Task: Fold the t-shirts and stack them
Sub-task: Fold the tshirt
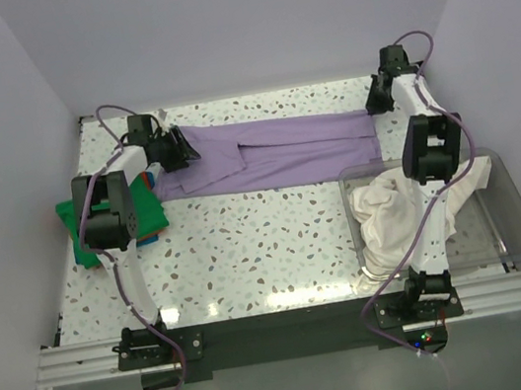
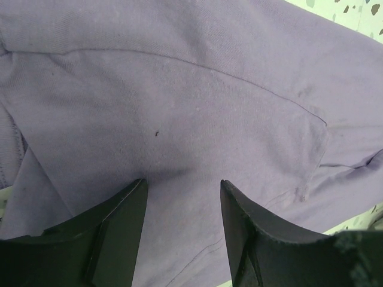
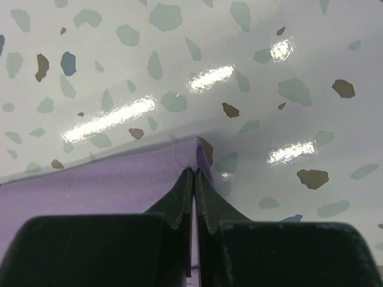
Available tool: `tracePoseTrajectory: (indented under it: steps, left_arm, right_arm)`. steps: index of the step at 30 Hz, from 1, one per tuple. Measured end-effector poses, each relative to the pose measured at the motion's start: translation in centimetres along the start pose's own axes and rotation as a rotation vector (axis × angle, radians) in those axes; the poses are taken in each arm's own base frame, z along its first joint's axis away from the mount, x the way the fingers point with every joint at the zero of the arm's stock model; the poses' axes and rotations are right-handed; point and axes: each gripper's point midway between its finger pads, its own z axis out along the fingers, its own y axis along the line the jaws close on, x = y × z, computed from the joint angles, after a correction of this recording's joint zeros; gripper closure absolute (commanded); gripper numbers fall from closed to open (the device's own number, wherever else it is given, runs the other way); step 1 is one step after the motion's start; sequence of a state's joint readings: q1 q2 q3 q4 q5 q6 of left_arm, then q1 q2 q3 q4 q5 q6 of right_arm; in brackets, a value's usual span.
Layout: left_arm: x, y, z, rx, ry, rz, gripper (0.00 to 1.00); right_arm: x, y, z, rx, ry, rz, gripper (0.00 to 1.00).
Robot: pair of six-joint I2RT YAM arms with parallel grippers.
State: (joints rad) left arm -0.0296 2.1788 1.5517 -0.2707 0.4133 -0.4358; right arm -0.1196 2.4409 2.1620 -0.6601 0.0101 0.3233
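Note:
A lavender t-shirt (image 1: 274, 153) lies partly folded into a long band across the far part of the table. My left gripper (image 1: 177, 147) stands at its left end, jaws open, the fingertips (image 2: 139, 186) resting down on the purple cloth (image 2: 179, 89). Cloth fills the gap (image 2: 182, 182), but nothing is pinched. My right gripper (image 1: 372, 101) is at the shirt's right end, shut on the corner of the lavender t-shirt (image 3: 90, 185), which puckers at the tips (image 3: 195, 170). A folded green t-shirt (image 1: 148, 209) lies at the left, partly under the left arm. A crumpled cream t-shirt (image 1: 389, 213) sits in the bin.
The clear plastic bin (image 1: 510, 223) stands at the right front, under the right arm. Blue and orange edges (image 1: 148, 238) peek out beneath the green shirt. White walls close in the table at the left, far side and right. Speckled tabletop (image 1: 249, 247) shows in the middle.

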Motion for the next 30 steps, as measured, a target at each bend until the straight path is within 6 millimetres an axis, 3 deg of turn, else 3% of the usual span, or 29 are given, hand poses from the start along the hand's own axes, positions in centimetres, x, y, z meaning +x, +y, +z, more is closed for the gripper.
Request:
tracePoseTrajectory:
  steps: [2,5,6,9,17,21,26,30]
  left_arm:
    - [0.0,0.0,0.0,0.002,0.0,0.004,0.42]
    - [0.0,-0.2,0.0,0.003,0.001,0.014,0.42]
    - [0.0,-0.3,0.0,0.003,0.003,0.016,0.42]
    - [-0.2,-0.5,0.0,-0.005,0.011,0.02,0.4]
    - [-3.5,-2.2,-0.6,-0.009,-0.033,0.046,0.39]
    - [-4.7,-3.0,-1.4,-0.006,-0.062,0.045,0.39]
    - [-2.6,-2.9,-1.5,-0.006,-0.019,0.01,0.39]
    - [1.7,-2.6,-0.8,0.007,0.073,-0.039,0.39]
  right_arm:
    - [0.4,-0.1,0.4,0.004,0.011,-0.002,0.96]
    - [1.2,-0.5,1.0,0.012,0.035,-0.001,0.73]
    - [1.4,-0.6,1.2,0.017,0.041,0.0,0.58]
    - [1.1,-0.9,1.2,0.026,0.035,-0.008,0.43]
    - [1.0,-1.6,0.8,0.043,0.031,-0.018,0.37]
    - [2.1,-1.4,-1.3,0.026,0.049,-0.019,0.36]
    - [1.4,1.0,-4.7,-0.068,0.015,-0.033,0.36]
    - [1.3,4.2,-5.1,-0.164,-0.005,-0.061,0.36]
